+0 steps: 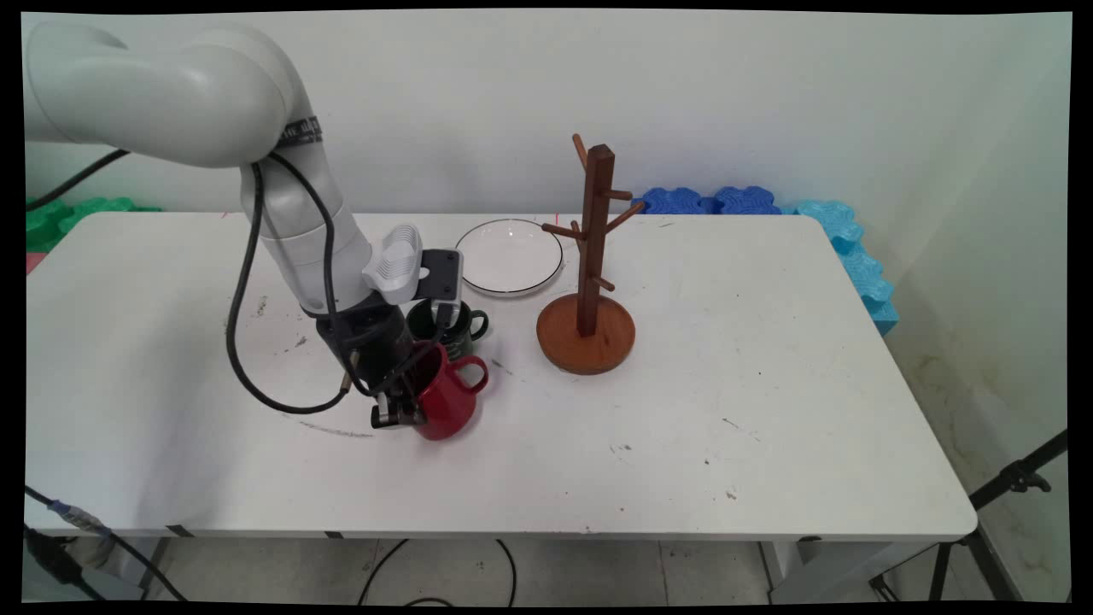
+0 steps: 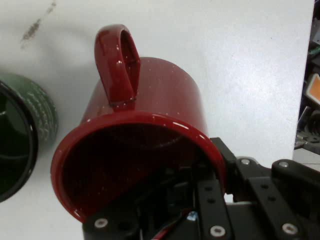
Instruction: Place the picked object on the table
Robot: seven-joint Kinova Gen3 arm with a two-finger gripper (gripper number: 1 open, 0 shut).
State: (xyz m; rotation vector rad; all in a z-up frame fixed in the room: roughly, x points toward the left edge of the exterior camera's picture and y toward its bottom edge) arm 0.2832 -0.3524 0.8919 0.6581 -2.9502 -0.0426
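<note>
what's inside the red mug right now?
One finger of the pincer reaches inside the red mug, clamping its rim from within; the other sits outside. Beyond that only dark red wall shows. The mug's bottom is hidden behind the linkage.

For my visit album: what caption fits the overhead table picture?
Robot hand gripping the rim of a tilted red mug beside a green mug, plate and wooden mug tree.

Red mug (image 1: pixel 450 395) tilted, rim clamped by pincer (image 1: pixel 398 416), beside green mug (image 1: pixel 451 327).
</note>
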